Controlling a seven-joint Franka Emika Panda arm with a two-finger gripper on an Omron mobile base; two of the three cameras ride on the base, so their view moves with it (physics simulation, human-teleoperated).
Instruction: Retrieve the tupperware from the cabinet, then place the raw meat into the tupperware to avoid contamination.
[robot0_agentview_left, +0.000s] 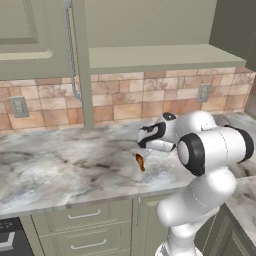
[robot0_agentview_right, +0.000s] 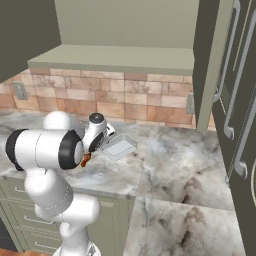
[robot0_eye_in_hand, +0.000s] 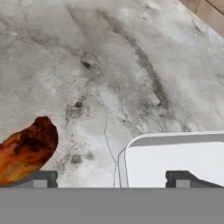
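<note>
Marble counter (robot0_agentview_left: 60, 165) under low, spread fingers (robot0_eye_in_hand: 41, 178).

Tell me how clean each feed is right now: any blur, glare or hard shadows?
Left base view: soft and low-resolution, flat light, the reddish-brown raw meat chunk small but readable on the marbled stone counter. Right base view: equally soft, the pale translucent rectangular tupperware low in contrast against the stone. Hand view: sharpest, no glare, the meat cut off by the left edge.
</note>
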